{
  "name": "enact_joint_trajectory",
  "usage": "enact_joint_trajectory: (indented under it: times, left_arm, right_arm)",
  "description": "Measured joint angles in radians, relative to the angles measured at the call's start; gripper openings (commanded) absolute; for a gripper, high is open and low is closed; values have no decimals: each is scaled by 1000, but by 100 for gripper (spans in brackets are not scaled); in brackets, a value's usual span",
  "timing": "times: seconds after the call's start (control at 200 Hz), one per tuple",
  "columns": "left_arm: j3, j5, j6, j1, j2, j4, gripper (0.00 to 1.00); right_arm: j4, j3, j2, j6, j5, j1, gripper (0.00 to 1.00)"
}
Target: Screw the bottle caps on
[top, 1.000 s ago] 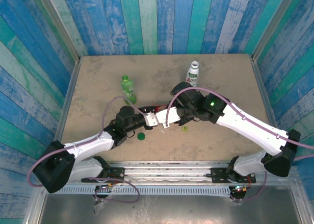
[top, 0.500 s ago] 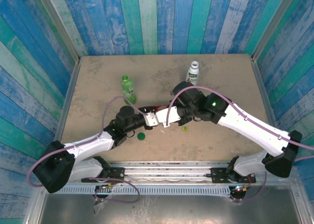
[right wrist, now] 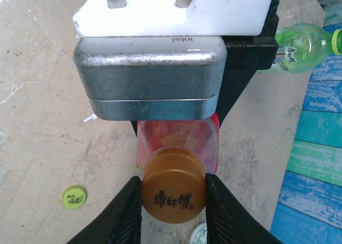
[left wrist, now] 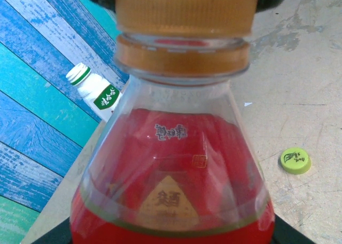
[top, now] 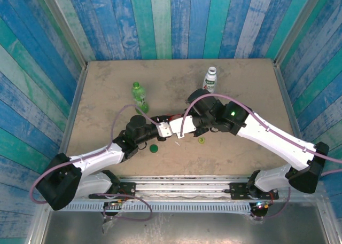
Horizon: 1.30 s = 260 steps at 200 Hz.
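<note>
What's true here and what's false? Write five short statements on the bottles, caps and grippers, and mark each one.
1. The right gripper has a finger on each side of the orange cap. True.
2. The orange cap lies loose on the table. False: it sits on the neck of the red bottle.
3. The yellow-green cap lies on the table. True.
4. The white bottle lies on its side. False: it stands upright at the far side.
5. The left gripper holds the green bottle. False: it holds the red bottle.
</note>
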Motion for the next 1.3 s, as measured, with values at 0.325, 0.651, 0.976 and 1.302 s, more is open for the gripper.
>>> enact_joint_trajectory:
  times: [0.325, 0.651, 0.976, 1.302]
  left_arm:
    - [2, -46, -24, 4, 14, 37, 49]
    - [20, -76, -57, 6, 50, 80, 49]
    - [20, -40, -31, 3, 50, 66, 50]
    - [20, 7, 15, 3, 49, 11, 52]
  right_arm:
    - [136, -82, -43, 403, 31, -1, 0]
    - [252, -148, -81, 1289, 106, 5, 18]
    - [141, -147, -131, 874, 77, 4, 59]
    - [98, -146, -171, 235, 69, 23, 54]
